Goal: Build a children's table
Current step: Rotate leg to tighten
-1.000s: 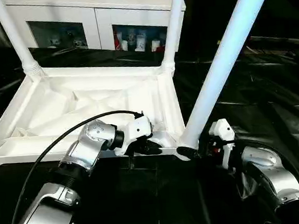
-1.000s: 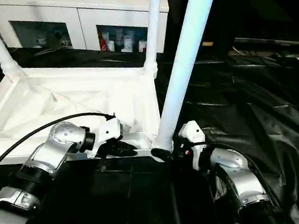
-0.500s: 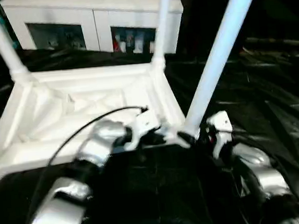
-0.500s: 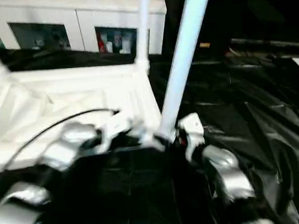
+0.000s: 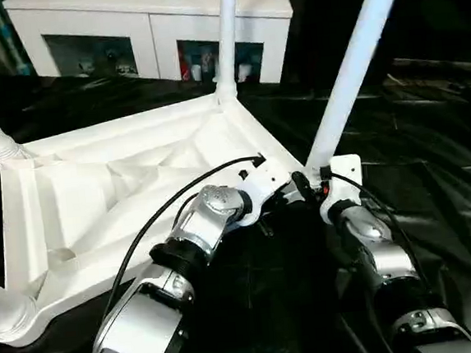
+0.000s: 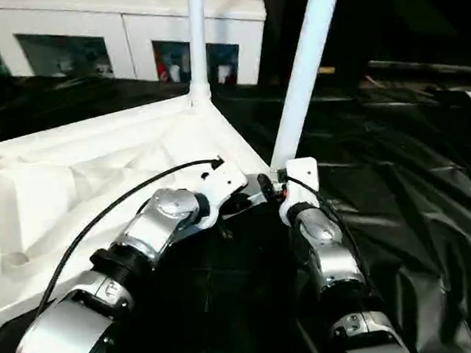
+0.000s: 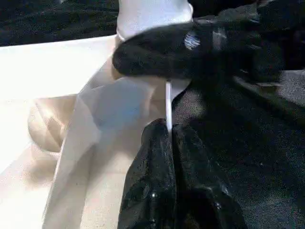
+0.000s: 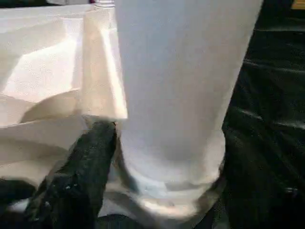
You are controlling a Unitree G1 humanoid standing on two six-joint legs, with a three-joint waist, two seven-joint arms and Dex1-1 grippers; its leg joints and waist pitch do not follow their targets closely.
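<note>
Here, through the head camera, you see the small white plastic children's table point(image 5: 113, 187) lying upside down on the large work table draped in black cloth point(image 5: 430, 135), its ribbed underside facing up and its long white tapered tube legs standing in the corner sockets, with a white cabinet with glass doors point(image 5: 150, 43) behind it. Your left gripper point(image 5: 280, 196) reaches over the near rim to the right-hand corner, where one white tube leg point(image 5: 350, 67) rises steeply out of the picture, and your right gripper point(image 5: 312, 188) sits at the foot of that same leg from the other side. In your left wrist camera, the two black fingers point(image 7: 152, 191) are pressed together, pinching the thin white edge of the tabletop rim point(image 7: 168, 107), while a black finger of the other gripper crosses in front of the leg's base. In your right wrist camera, the leg point(image 8: 183, 76) stands between the fingers, one black finger point(image 8: 76, 186) lying against the socket collar; the fingers are spread around the leg's base.
</note>
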